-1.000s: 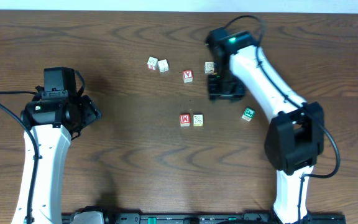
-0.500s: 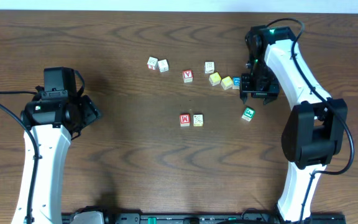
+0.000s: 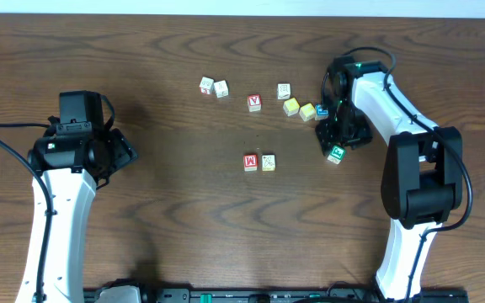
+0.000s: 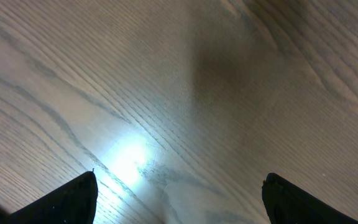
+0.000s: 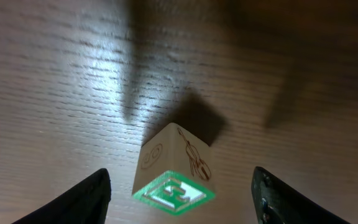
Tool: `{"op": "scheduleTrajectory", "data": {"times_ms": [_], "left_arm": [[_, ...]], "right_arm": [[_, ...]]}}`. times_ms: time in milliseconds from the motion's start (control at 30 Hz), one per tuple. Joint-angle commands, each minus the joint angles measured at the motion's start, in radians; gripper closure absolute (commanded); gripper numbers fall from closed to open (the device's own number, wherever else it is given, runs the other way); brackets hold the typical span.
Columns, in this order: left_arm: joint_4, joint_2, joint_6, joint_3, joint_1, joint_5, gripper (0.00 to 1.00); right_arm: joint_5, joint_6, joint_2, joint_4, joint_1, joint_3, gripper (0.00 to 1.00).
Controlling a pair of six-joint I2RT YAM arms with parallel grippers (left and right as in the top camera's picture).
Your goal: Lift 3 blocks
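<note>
1. Since a second ago the right arm has swung away from the row of blocks at upper centre. Its right gripper [image 3: 340,135] now sits at centre right of the overhead view, just above the green block [image 3: 336,154].
2. Seen from the right wrist, that pincer's two fingers stand wide apart at the lower corners, with the green block between them and touching neither. It has hold of nothing.
3. The red M block [image 3: 250,162] and the cream block [image 3: 269,162] lie side by side at mid-frame, where they were, well apart from both arms.
4. The left gripper [image 4: 179,208] hangs over bare table [image 4: 166,81] at the left, unmoved, its jaws spread wide and empty.
5. The blue block [image 3: 321,110] lies just upper left of the right gripper, beside two yellow blocks [image 3: 299,109].
</note>
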Motion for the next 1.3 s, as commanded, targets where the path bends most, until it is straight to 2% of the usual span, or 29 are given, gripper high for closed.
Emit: {"op": "scheduleTrajectory", "data": {"times_ms": [0,400,533,700,933,1267], "left_arm": [[-0.004,0.003,-0.005,0.004,0.004,-0.010,0.15],[-0.004,0.003,-0.005,0.004,0.004,-0.009,0.15],[-0.004,0.003,-0.005,0.004,0.004,-0.009,0.15],[-0.004,0.003,-0.005,0.004,0.004,-0.009,0.15],[-0.004,0.003,-0.005,0.004,0.004,-0.010,0.15],[-0.004,0.003,-0.005,0.004,0.004,-0.009,0.15]], "right_arm": [[0.004,-0.082,-0.006,0.018,0.008,-0.030,0.30],[-0.032,-0.198,-0.006,0.052,0.027,-0.113,0.34],[-0.032,-0.198,-0.006,0.068,0.027,-0.132,0.39],[-0.032,-0.191,-0.006,0.082,0.027,-0.132,0.40],[-0.032,-0.133,-0.006,0.095,0.043,-0.132,0.50],[0.106,-0.134,-0.006,0.136,0.095,-0.132,0.51]]}}
